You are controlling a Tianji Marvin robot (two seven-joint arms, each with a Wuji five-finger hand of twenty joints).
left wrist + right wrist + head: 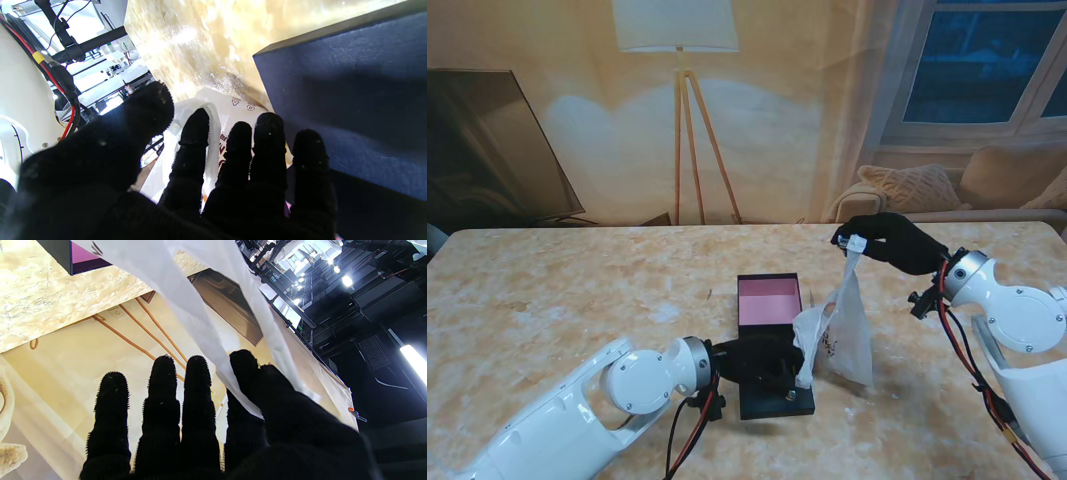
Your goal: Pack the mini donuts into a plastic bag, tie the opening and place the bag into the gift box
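Note:
My right hand [889, 242] is raised over the table's right side, thumb and forefinger shut on the top of the white plastic bag [845, 325]. The bag [186, 300] hangs down from that pinch, and its bottom reaches the table beside the gift box [768, 300]. The box is black with a pink inside and lies open. My left hand [759, 360] lies over the box's near part, fingers spread and straight. Its fingertips [196, 126] touch the bag's other handle without gripping it. The box's dark wall [350, 100] stands next to them. No donuts are visible.
The marbled table [577, 300] runs wide to the left and far side. A small pale scrap [667, 313] lies left of the box. Red and black cables [689, 430] hang from my left wrist. Behind the table stands a backdrop showing a lamp and a sofa.

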